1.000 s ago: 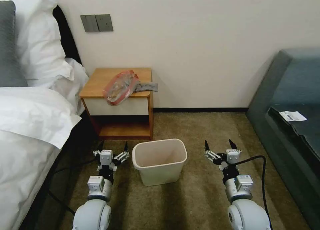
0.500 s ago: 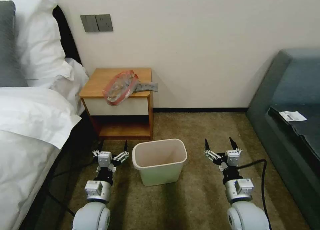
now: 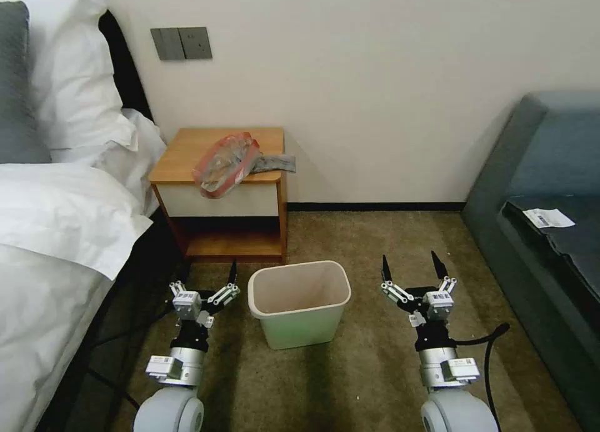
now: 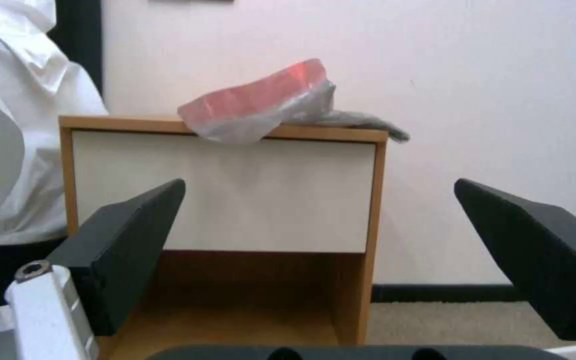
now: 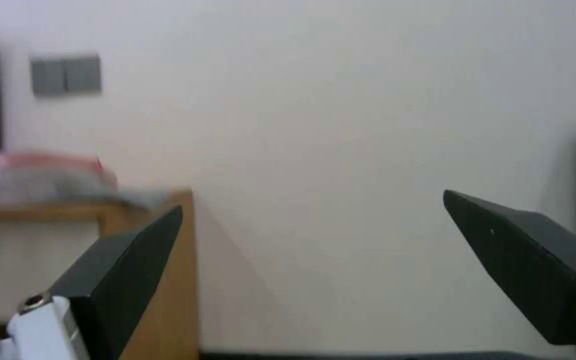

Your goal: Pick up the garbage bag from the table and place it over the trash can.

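The garbage bag [image 3: 226, 162] is draped over the table [image 3: 187, 149] edge; the left gripper [image 3: 209, 277] and right gripper [image 3: 410, 267] are held wide open, empty, flanking the trash can [image 3: 300, 304].

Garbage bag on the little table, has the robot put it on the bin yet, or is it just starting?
Just starting. Nothing looks done: the garbage bag lies crumpled on the table, drooping over its front edge, untouched. The trash can stands bare on the carpet, no bag over it. In hand: nothing. The left gripper and right gripper hang open, low beside the can. Left: grab the bag and fit it over the rim.
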Motion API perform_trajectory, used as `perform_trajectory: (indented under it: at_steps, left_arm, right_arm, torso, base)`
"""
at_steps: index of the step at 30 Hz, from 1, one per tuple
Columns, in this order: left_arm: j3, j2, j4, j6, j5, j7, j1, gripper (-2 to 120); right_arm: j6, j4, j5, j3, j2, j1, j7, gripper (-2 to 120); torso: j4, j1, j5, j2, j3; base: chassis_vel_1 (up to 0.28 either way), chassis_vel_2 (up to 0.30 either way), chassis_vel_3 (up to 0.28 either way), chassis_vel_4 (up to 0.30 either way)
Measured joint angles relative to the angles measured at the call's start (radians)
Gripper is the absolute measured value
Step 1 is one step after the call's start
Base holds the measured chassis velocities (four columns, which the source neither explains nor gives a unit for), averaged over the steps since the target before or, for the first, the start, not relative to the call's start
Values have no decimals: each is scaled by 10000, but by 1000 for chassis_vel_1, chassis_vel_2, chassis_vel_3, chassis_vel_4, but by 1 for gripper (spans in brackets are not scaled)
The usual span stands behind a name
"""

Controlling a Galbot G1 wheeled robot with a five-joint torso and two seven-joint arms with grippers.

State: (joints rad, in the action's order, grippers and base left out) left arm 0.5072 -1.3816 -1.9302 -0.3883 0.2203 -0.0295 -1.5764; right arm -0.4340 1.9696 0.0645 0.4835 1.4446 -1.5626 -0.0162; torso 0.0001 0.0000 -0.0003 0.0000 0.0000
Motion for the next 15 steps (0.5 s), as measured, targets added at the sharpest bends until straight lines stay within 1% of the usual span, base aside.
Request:
perform_trajectory:
  at_steps: [5,7,8,10,11,13,15]
  left_arm:
    - [12,-33,-34,-55,-78,-13,-22,100]
    - [84,-93,-112,-39,-92,-40,165,100]
    - [84,-93,-112,-39,-92,-40,165,100]
    - [125,-98,-212,-24,-72,-45,315,100]
    - [138,-74,-291,-18,-39,-59,330,100]
    - [146,-57,-335,-8,-11,-67,325,100]
    - [154,-47,-397,22,53,-78,332,100]
  right_arm:
    - [-117,-255,837,-165,-264,552,677,100]
    - [-186,-605,1568,-399,-587,1118,1323,100]
    - [-186,-605,1568,-399,-587,1118,1323,100]
    - [-98,-896,2115,-801,-947,1634,1691,100]
    - [51,-1037,2302,-1091,-1163,1942,1733,100]
    - [169,-1145,2358,-1291,-1305,2178,1722,100]
    - [435,-1657,2193,-1893,-1624,3021,1553,100]
  torso:
    - [-2,0,2,-1,0]
    - [-2,0,2,0,0]
    - [-2,0,2,0,0]
    - [-3,1,2,0,0]
    - [-3,1,3,0,0]
    - [-3,0,4,0,1]
    - [-1,0,3,0,1]
  base:
    - [0,0,0,0]
    - [0,0,0,0]
    - [0,0,0,0]
    - [0,0,0,0]
    - [0,0,0,0]
    - [0,0,0,0]
    - [0,0,0,0]
